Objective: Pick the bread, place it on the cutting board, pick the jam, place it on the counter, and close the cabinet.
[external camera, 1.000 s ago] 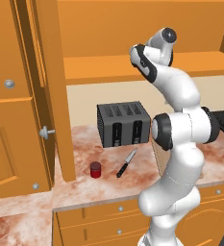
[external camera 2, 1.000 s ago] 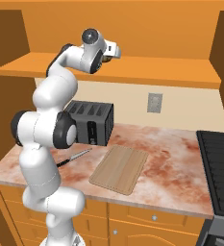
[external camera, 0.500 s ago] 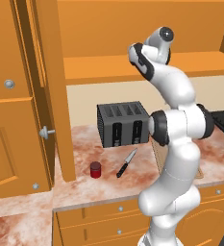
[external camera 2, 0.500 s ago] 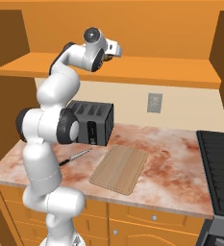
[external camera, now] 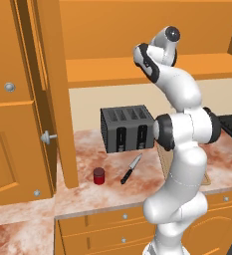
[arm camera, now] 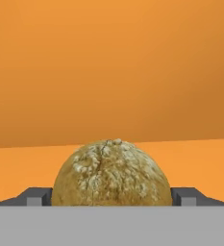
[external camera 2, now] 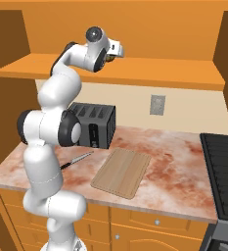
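- The bread [arm camera: 111, 173] sits on the floor of the open cabinet [external camera 2: 135, 73], straight ahead of the gripper [arm camera: 111, 198] and centred between its two finger tips, which flank the roll left and right in the hand view.
- The gripper stands wide, a tip on either side of the roll; whether the tips already touch the crust cannot be told, since the grey band hides the lower part.
- The roll is round, so no long axis governs the approach; the closing line of the gripper appears to pass through its middle.
- In the right base view the hand reaches level onto the cabinet shelf, with the roll just at its front.
- The cutting board [external camera 2: 121, 172] lies on the tabletop [external camera 2: 174, 162] well below and right of the toaster [external camera 2: 92, 125].
- The jam [external camera: 99, 175] stands on the tabletop near the knife [external camera: 130, 170].
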Controlling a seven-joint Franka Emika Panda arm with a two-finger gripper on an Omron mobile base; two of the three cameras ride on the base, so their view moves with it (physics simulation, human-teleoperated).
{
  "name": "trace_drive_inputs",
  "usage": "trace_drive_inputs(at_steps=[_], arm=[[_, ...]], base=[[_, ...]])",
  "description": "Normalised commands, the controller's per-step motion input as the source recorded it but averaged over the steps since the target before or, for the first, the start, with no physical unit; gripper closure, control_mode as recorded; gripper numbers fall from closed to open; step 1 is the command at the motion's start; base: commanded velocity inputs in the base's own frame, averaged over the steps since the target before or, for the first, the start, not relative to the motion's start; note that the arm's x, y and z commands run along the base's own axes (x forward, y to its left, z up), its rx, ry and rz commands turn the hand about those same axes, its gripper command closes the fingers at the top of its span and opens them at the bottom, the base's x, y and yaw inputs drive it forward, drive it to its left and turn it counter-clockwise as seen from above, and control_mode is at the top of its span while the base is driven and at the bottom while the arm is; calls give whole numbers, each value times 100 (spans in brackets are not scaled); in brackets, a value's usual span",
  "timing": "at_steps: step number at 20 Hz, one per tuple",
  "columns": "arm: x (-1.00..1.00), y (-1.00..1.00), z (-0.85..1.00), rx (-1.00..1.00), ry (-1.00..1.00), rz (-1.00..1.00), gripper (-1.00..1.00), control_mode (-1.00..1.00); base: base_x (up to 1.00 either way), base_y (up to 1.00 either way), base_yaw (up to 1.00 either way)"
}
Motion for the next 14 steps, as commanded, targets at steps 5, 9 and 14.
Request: trace_drive_inputs(at_steps=[5,9,14], arm=[[-30,0,1,0,0,0,100,-100],[-39,-4,0,0,0,0,100,-100],[-40,-8,0,0,0,0,100,-100]], base=[[0,0,0],[0,0,0],[0,0,0]])
